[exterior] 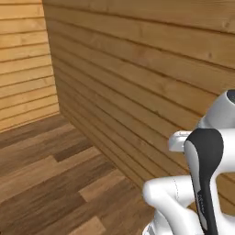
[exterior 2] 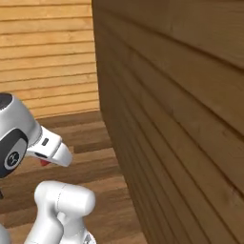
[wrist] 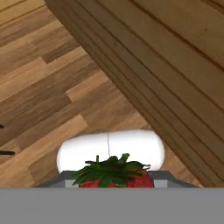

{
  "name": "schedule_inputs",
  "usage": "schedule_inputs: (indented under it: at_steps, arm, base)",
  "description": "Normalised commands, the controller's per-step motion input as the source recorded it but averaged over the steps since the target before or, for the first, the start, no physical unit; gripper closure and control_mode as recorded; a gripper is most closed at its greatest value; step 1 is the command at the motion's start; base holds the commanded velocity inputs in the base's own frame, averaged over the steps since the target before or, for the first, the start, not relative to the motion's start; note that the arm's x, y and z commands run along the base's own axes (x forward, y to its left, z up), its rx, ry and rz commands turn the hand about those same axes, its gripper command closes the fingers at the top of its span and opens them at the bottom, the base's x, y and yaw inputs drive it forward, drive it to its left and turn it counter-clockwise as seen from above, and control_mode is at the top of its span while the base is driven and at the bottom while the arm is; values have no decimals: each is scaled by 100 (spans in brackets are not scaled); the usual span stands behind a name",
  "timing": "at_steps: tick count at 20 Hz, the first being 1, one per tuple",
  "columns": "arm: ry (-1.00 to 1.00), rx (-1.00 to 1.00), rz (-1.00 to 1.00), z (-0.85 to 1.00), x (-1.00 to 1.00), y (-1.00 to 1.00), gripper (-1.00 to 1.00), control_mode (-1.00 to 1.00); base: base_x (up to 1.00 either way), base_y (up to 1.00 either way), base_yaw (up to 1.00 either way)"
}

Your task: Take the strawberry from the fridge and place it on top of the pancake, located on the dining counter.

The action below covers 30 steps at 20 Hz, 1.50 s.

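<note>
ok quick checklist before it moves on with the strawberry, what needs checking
1. Strawberry at the gripper: ok, its red body and green leaves sit right at the fingers.
2. Grip firm: cannot tell, the finger contact is hidden.
3. Dining counter in sight: not ok, the views show a wooden plank wall and wood floor.
4. Pancake in sight: not ok.
5. Room beside the wall: cannot tell; the arm is close to it.

A wall of horizontal wooden planks (wrist: pixel 175 65) stands just right of the pincer. Plank flooring (wrist: pixel 48 92) in mixed brown tones spreads below and ahead. A lighter plank wall (exterior: pixel 23 59) stands beyond.
</note>
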Motion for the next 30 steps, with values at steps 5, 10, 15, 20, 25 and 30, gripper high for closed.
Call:
schedule_inputs:
  at_steps: [5, 10, 15, 20, 25, 30]
  arm:
    - [0, 0, 0, 0, 0, 0, 100, 100]
    - [0, 0, 0, 0, 0, 0, 100, 100]
    - [0, 0, 0, 0, 0, 0, 100, 100]
    - [0, 0, 0, 0, 0, 0, 100, 100]
    - [0, 0, 0, 0, 0, 0, 100, 100]
    - [0, 0, 0, 0, 0, 0, 100, 100]
  base:
    - [41, 0, 97]
    - [46, -7, 97]
    - [72, -18, 90]
    - [100, -30, 77]
    - [100, -63, 61]
    - [94, -69, 60]
